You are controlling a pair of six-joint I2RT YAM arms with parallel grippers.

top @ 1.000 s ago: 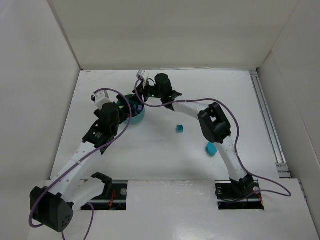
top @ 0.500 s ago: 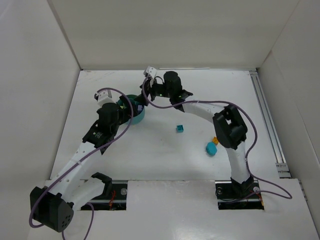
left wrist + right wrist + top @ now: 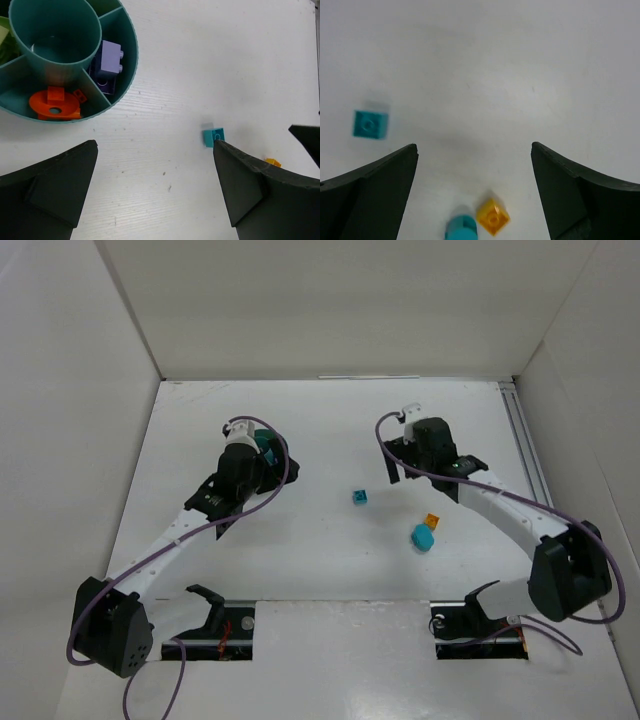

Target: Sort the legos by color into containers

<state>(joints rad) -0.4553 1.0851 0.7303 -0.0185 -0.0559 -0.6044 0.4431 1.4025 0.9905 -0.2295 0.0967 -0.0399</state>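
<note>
The round teal dish (image 3: 131, 75) lies at the top left of the left wrist view. One compartment holds a lilac brick (image 3: 109, 59), and orange pieces (image 3: 54, 103) lie in the compartment beside it. On the table are a small teal brick (image 3: 360, 497), a yellow-orange piece (image 3: 432, 522) and a rounded teal piece (image 3: 423, 537). My left gripper (image 3: 258, 465) hangs open and empty beside the dish (image 3: 268, 443), covering part of it. My right gripper (image 3: 405, 452) is open and empty, above the table beyond the yellow-orange piece (image 3: 492, 216) and the teal piece (image 3: 461, 229).
White walls close the table in at the left, back and right. A metal rail (image 3: 535, 490) runs along the right side. The small teal brick (image 3: 213, 136) lies just off my left gripper's right finger (image 3: 250, 185) in its wrist view.
My right gripper has opened and swung away from the dish to the right side of the table. My left gripper has moved down and right, partly over the dish.
</note>
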